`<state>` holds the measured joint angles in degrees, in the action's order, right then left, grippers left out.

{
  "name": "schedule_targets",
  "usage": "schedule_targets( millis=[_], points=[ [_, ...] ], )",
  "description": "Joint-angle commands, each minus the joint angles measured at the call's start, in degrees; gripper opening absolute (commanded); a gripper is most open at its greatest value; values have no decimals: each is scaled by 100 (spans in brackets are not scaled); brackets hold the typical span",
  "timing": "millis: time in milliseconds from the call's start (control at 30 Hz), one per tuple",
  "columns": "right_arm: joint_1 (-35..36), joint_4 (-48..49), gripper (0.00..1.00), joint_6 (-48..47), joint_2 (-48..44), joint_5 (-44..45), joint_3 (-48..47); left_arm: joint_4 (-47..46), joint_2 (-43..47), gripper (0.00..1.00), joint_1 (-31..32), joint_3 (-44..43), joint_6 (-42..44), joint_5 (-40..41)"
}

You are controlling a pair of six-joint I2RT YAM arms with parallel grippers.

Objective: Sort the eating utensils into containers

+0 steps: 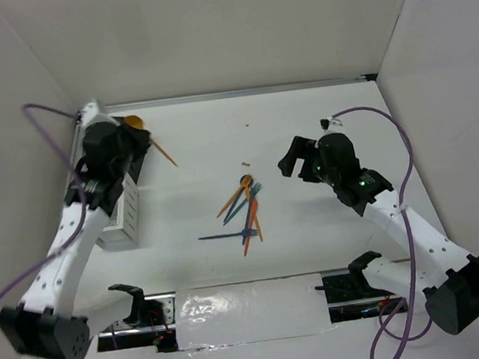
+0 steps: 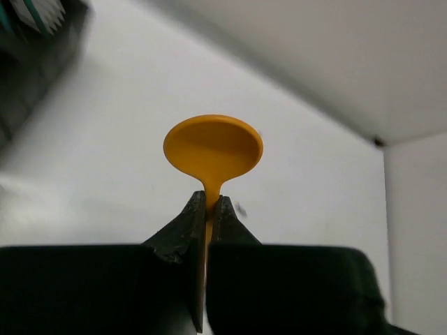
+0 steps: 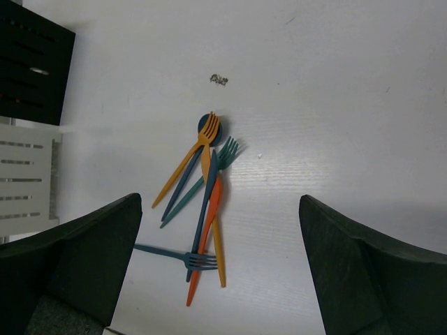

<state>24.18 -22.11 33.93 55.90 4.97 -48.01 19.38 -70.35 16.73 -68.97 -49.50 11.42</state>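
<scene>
White bench point(image 1: 319, 120), pale walls all round. Black caddy point(image 3: 31, 66) and white caddy point(image 3: 24, 185) sit end to end at the left edge. Right end effector point(image 1: 299, 160) hangs wide open near the loose pile of forks and spoons point(image 1: 245, 213) mid-bench. Left end effector point(image 2: 208, 202) is pinching an orange spoon point(image 2: 213, 148) by its handle, over by the black caddy.
</scene>
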Motion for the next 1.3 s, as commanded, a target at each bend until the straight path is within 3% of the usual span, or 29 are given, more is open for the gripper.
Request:
schedule_targets(
  millis=[0,100,133,167,233,367,633,1267],
  points=[
    [-54,646,100,-212,149,-154,-183,-1532,995,0,-633,733,2152,500],
    [-63,909,100,-203,307,-294,-183,-2252,1373,0,-1539,1112,3119,589],
    [-63,910,100,-220,360,-347,-183,-2419,1444,0,-2150,1175,3348,624],
    [-63,980,100,-229,465,-348,-183,-2569,1497,0,-2087,1227,3411,503],
    [-54,1033,100,-264,588,-348,-243,-2641,1603,0,-3030,1412,3621,195],
    [-72,1086,100,-352,869,-453,-358,-3210,1726,0,-3640,1930,3912,-542],
    [-81,1200,100,-431,1433,-620,-622,-3757,1656,0,-3818,2616,3544,-1212],
    [-81,1420,100,-335,1907,-620,-675,-4425,1260,10,-3879,3591,2542,-1169]
  ],
)
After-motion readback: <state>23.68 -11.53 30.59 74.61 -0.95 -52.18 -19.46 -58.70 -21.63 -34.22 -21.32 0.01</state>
